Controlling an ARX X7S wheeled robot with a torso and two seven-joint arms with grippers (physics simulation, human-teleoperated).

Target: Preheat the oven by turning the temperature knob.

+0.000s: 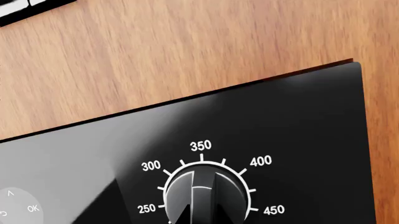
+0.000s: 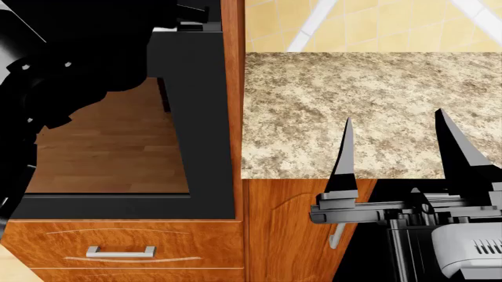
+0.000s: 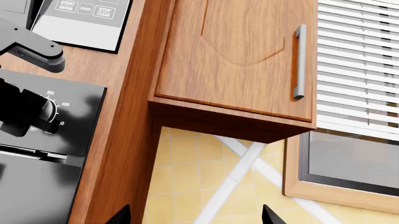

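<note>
The oven's black control panel (image 1: 299, 121) fills the left wrist view, with the temperature knob (image 1: 201, 186) inside a dial marked 250 to 450. The knob's ridge points near 350. My left gripper (image 1: 199, 217) sits on the knob, its dark fingers on either side of the ridge. In the right wrist view the left gripper (image 3: 22, 112) covers the knob (image 3: 50, 109). In the head view the oven's glass door (image 2: 110, 147) reflects wood, and my left arm (image 2: 63, 70) hides the panel. My right gripper (image 2: 392, 153) is open and empty over the countertop (image 2: 368, 100).
A wooden post (image 2: 233, 106) separates the oven from the granite countertop. A drawer with a silver handle (image 2: 121, 251) lies below the oven. A wall cabinet with a bar handle (image 3: 300, 60), window blinds (image 3: 361, 60) and a keypad panel (image 3: 84, 18) are above.
</note>
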